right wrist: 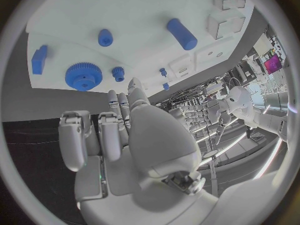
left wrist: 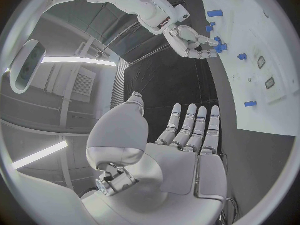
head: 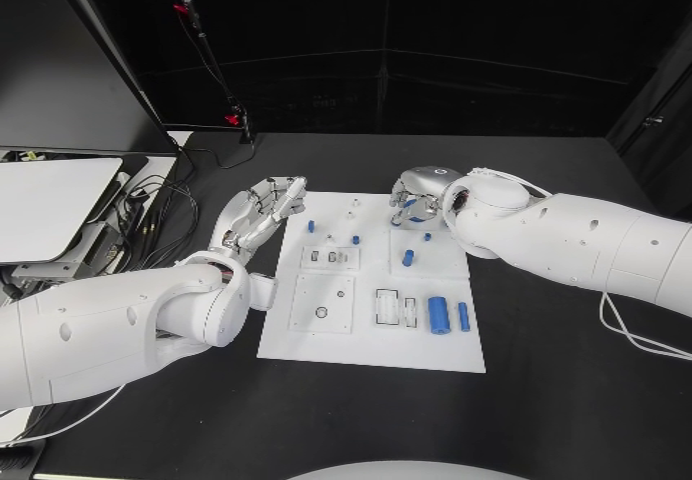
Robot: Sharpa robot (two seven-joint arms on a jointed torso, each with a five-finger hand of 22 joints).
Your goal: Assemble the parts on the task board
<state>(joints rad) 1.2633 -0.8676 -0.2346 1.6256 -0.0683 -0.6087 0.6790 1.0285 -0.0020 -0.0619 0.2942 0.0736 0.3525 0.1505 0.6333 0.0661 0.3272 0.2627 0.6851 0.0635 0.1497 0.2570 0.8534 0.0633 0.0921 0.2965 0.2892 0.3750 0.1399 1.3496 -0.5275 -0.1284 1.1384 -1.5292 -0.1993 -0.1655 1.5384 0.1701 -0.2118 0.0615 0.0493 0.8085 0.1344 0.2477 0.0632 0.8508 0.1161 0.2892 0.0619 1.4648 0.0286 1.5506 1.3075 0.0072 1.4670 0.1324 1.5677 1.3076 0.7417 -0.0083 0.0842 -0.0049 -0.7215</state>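
Observation:
The white task board (head: 372, 345) lies mid-table. My left hand (head: 265, 212) hovers flat at the board's far left corner, fingers (left wrist: 194, 127) stretched out and holding nothing. Near it stands a small blue peg (head: 310, 226). My right hand (head: 423, 193) hangs over the board's far right part, above a blue gear (right wrist: 83, 76) and a smaller gear (right wrist: 117, 72). Some of its fingers (right wrist: 75, 137) are curled, others reach toward the gears, and nothing sits between them. A blue cylinder (right wrist: 181, 33) lies on the board nearer to me. Two larger blue cylinders (head: 437, 315) lie at the near right.
Recessed slots (head: 325, 300) and small fixtures (head: 332, 257) mark the board's middle. A grey tray (head: 51, 200) and loose cables (head: 159, 205) sit at the table's far left. Bare black tabletop (head: 548, 400) surrounds the board.

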